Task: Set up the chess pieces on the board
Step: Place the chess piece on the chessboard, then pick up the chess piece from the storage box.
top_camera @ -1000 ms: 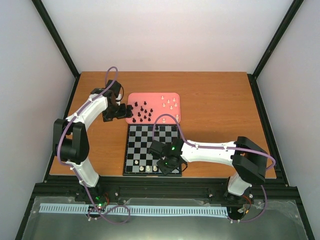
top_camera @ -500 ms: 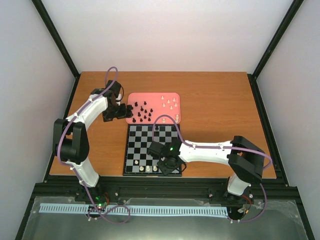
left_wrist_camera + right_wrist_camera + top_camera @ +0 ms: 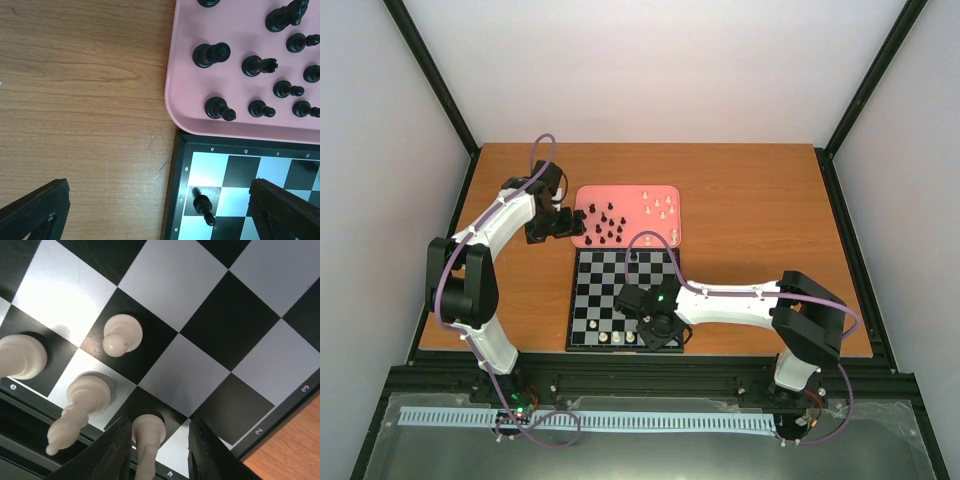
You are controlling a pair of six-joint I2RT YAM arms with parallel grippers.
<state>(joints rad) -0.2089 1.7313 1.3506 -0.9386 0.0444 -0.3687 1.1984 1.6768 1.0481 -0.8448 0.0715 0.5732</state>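
The board (image 3: 610, 285) lies in front of the pink tray (image 3: 585, 195). The tray holds several black chess pieces (image 3: 607, 225) and several cream ones (image 3: 660, 208). A few cream pieces (image 3: 610, 338) stand on the board's near rows. My right gripper (image 3: 658, 335) is low over the near right corner. In the right wrist view it (image 3: 160, 455) is open around an upright cream piece (image 3: 147, 437), which touches the left finger (image 3: 117, 450) and stands apart from the right one. My left gripper (image 3: 160, 215) is wide open and empty over the board's far left corner, by a black pawn (image 3: 202, 206).
In the right wrist view a cream pawn (image 3: 121, 335), a taller cream piece (image 3: 82, 402) and another (image 3: 20, 357) stand close to the left of my fingers. The tray's edge (image 3: 185, 85) with black pieces (image 3: 211, 54) lies just beyond the left gripper. Bare wooden table (image 3: 760, 200) lies to the right.
My right arm has shifted slightly left and toward the board's near edge. The left arm has not moved.
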